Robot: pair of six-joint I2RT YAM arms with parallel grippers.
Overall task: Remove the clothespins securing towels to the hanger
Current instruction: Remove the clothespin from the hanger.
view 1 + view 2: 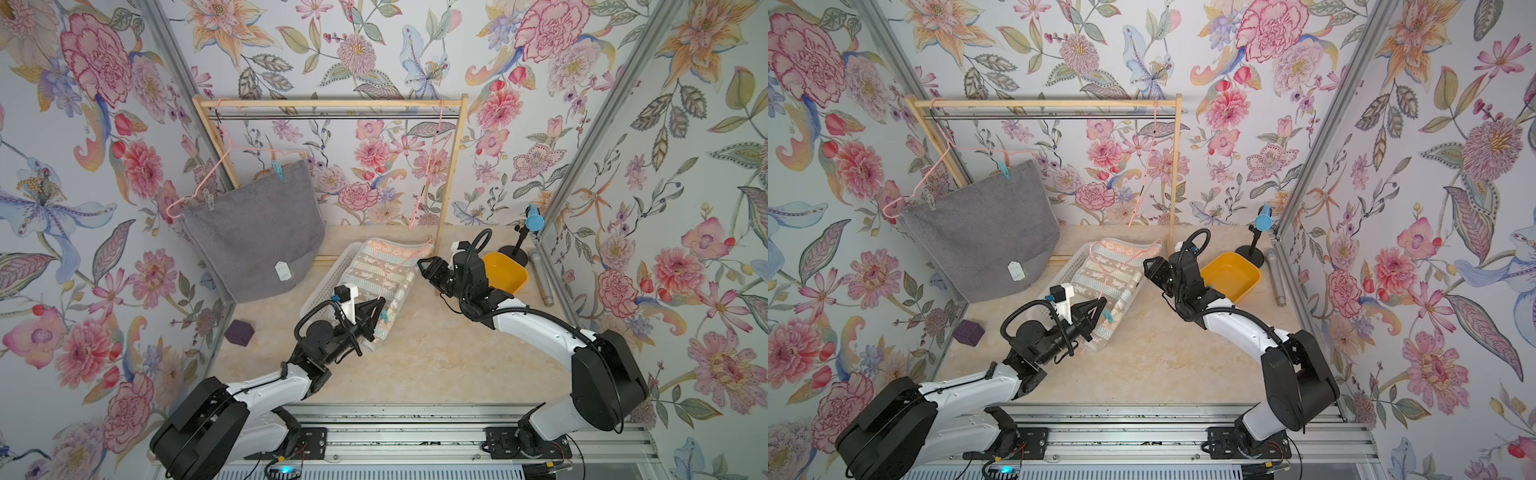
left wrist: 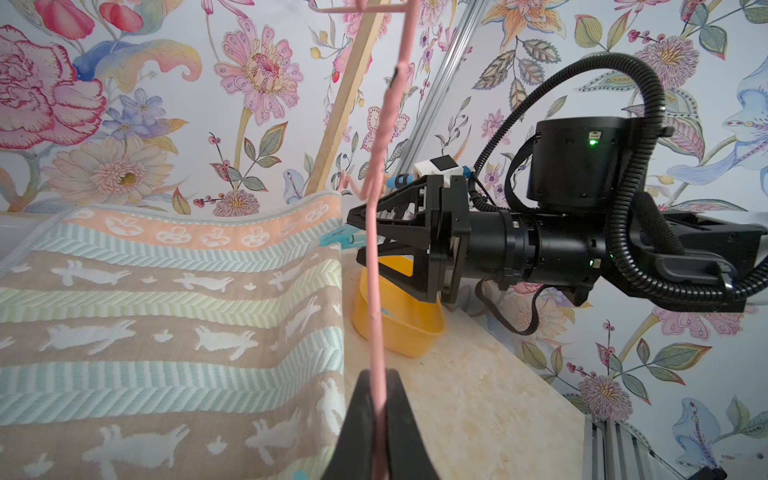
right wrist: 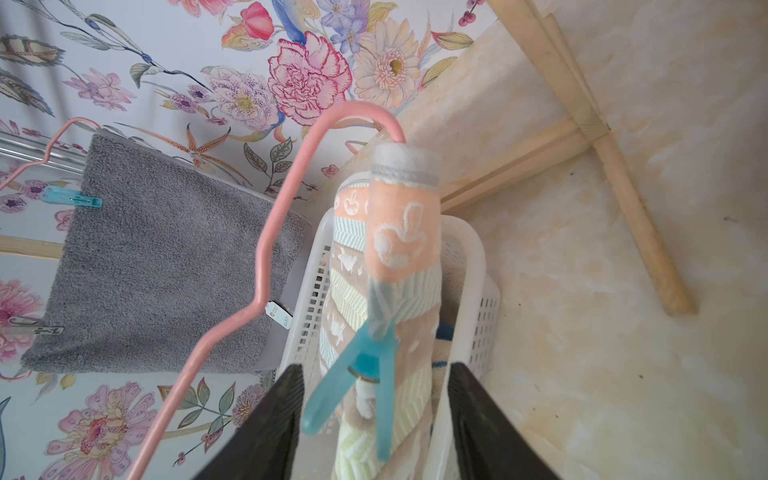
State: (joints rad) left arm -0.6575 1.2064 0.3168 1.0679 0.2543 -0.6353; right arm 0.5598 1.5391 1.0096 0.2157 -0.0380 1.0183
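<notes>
Between the parted jaws of the right hand (image 3: pixel 376 370), a teal clothespin (image 3: pixel 365 361) pinches the striped towel (image 3: pixel 401 232) shut over the pink hanger (image 3: pixel 266 257). The jaws straddle its legs without visibly touching, seemingly poised to squeeze. The left hand (image 2: pixel 378 386) is clamped on the hanger's wire, probably steadying it over the white basket (image 3: pixel 476 253). The grey towel (image 3: pixel 166 270) hangs pinned, well apart.

A towel (image 1: pixel 368 266) drapes over the basket (image 1: pixel 328 276), left of the bowl (image 1: pixel 505 272).
</notes>
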